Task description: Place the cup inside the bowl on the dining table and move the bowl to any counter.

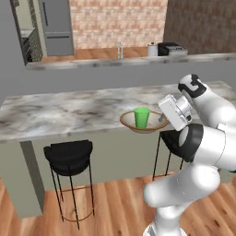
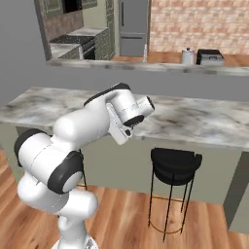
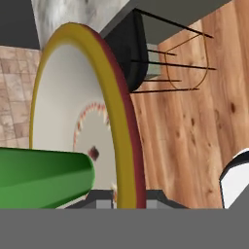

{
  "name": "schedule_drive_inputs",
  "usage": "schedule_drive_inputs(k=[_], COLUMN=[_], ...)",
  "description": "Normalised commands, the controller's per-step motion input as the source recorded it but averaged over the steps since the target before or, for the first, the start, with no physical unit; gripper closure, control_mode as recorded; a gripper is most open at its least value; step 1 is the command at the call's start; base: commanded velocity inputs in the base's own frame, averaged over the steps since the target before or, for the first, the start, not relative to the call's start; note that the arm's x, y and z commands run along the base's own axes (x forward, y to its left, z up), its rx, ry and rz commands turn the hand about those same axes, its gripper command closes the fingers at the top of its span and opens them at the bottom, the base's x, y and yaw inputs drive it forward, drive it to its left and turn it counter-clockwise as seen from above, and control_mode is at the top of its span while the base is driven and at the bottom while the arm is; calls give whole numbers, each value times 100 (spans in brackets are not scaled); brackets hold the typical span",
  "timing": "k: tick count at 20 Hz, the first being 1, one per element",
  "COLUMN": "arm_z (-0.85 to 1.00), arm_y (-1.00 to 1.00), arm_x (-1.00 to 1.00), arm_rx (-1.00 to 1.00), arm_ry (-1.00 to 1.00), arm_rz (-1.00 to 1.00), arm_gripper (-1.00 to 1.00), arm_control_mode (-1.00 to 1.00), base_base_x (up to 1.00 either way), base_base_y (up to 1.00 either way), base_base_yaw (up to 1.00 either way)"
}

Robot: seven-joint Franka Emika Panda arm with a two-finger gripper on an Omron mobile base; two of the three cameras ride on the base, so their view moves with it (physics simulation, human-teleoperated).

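The green cup (image 1: 141,117) stands upright inside the bowl (image 1: 131,123), and the bowl is held in the air at the near edge of the marble counter (image 1: 64,110), toward its right-hand end. From the hand's own camera the bowl's rim (image 3: 127,146) runs straight down between the two dark fingertips, so the claw (image 3: 127,198) looks nearly shut, pinching the rim on its right side.

I'd judge the bowl stiff and glazed, fairly slick, and not heavy, but a one-sided pinch on a wide shallow dish will let it droop away from the grip. The cup is light, tall for its width and loose in there; any tilt or jerk could tip it or slide it against the wall. Keeping the bowl level and moving slowly seems the safe way.

Left of the bowl the marble is bare for a long stretch. Below the near edge stand two black stools (image 1: 69,159), one to the left and one right under the bowl, so a drop there would hit a seat or the wood floor (image 1: 115,203). Behind runs a raised grey ledge (image 1: 115,64); the bowl would have to clear it or go round.
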Motion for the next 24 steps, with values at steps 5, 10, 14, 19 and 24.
schedule_drive_inputs(k=[5, 10, 14, 19, 24], arm_z=[0, 0, 0, 0, 0], arm_y=[0, 0, 0, 0, 0], arm_x=[0, 0, 0, 0, 0], arm_rx=[0, 0, 0, 0, 0], arm_ry=[0, 0, 0, 0, 0], arm_rz=[0, 0, 0, 0, 0], arm_gripper=[100, 100, 100, 100, 100], arm_control_mode=[100, 100, 100, 100, 100], base_base_x=[0, 0, 1, 2, 4], base_base_y=[-60, -61, -71, -75, -74], base_base_yaw=[0, 0, 0, 0, 0])
